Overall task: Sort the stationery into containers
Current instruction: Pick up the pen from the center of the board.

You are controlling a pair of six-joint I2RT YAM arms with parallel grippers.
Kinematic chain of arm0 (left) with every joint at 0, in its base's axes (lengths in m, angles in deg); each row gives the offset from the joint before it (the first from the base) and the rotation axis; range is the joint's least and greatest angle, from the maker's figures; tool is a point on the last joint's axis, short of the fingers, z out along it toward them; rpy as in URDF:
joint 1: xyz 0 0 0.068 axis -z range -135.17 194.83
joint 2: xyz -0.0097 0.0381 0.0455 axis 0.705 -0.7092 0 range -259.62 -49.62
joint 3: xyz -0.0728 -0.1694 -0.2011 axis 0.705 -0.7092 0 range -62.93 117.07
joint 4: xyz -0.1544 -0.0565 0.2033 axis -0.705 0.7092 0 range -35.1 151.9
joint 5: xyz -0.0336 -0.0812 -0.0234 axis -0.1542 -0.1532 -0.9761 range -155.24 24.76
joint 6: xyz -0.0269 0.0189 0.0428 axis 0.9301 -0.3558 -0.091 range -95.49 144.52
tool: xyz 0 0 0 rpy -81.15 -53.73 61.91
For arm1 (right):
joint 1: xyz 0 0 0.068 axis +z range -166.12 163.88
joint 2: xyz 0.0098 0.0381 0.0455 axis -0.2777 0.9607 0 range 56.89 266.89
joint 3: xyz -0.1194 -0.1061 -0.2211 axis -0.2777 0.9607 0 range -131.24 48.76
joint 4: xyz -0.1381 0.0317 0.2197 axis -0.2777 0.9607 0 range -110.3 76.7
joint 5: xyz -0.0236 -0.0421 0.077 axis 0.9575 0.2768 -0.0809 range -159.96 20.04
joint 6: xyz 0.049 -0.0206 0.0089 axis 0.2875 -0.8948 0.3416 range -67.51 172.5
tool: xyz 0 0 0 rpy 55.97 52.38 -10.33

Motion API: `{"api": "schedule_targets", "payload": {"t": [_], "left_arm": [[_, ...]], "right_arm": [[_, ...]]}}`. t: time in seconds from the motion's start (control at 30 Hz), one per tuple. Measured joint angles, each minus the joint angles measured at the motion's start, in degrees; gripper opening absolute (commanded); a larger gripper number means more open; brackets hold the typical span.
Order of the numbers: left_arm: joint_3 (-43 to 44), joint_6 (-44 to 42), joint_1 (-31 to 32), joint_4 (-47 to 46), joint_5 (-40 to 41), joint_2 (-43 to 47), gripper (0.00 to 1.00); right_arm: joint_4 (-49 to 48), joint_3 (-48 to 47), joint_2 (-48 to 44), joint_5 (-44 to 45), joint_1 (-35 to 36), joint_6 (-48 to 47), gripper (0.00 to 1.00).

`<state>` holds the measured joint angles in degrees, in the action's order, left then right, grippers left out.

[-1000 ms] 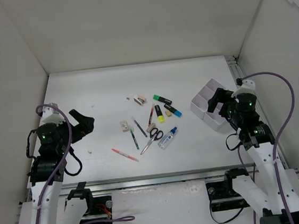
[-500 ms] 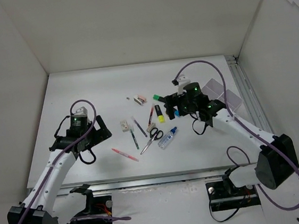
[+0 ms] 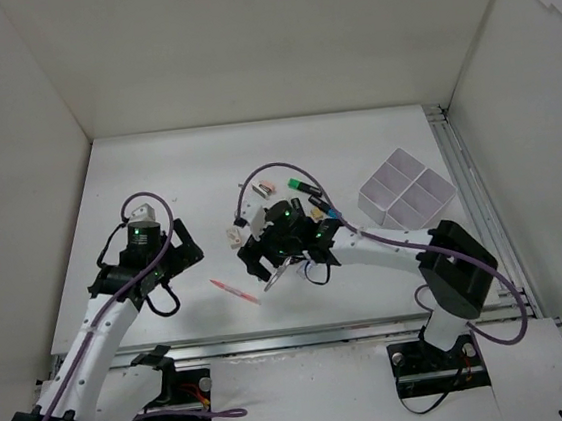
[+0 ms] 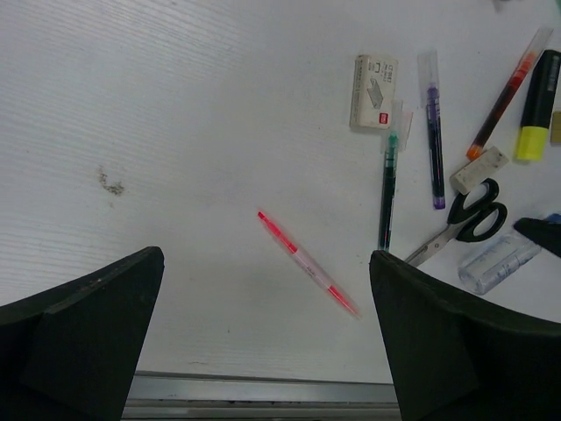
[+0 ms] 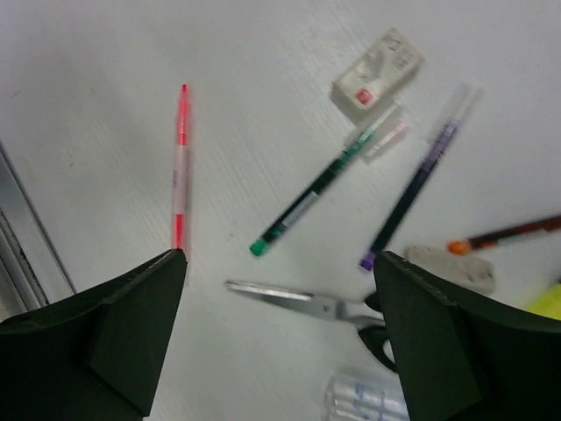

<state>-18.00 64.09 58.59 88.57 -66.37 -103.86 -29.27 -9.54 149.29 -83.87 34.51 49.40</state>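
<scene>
The stationery lies loose at mid-table. My left gripper hovers open just left of the pink pen; in the left wrist view the left gripper frames the pink pen. My right gripper is open above the black-handled scissors, with the green pen and purple pen just beyond. From above, the right gripper hides most of the scissors and pens. A beige eraser and the glue bottle lie nearby. The white divided tray stands at the right.
A green highlighter and another eraser lie behind the right arm. A yellow highlighter and an orange-tipped pen lie past the scissors. The table's metal front edge runs close under the left gripper.
The right arm has swung from beside the tray leftward to over the scissors and pens. The left arm has come down near the pink pen.
</scene>
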Motion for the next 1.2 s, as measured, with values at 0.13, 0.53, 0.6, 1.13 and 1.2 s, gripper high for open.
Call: {"api": "schedule_targets", "payload": {"t": [0.13,0.53,0.6,1.13,1.2], "left_arm": [[0.15,0.46,-1.55,1.55,1.84,4.2,1.0],[0.28,2.47,-3.52,4.7,4.61,13.81,1.0],[0.28,2.64,-3.72,4.7,4.59,14.25,0.99],[0.28,2.62,-3.82,4.83,4.44,11.63,0.99],[0.28,2.56,-3.82,4.52,4.31,10.93,1.0]], "right_arm": [[-2.84,-4.22,8.17,-1.14,4.35,-0.09,0.67],[-2.25,-13.11,22.45,4.31,13.38,-3.93,0.38],[-2.03,-14.1,23.67,5.95,13.99,-4.39,0.36],[-1.16,-14.69,24.39,20.11,16.68,-6.23,0.0],[-1.29,-13.11,23.23,20.46,16.94,-6.91,0.0]]}}
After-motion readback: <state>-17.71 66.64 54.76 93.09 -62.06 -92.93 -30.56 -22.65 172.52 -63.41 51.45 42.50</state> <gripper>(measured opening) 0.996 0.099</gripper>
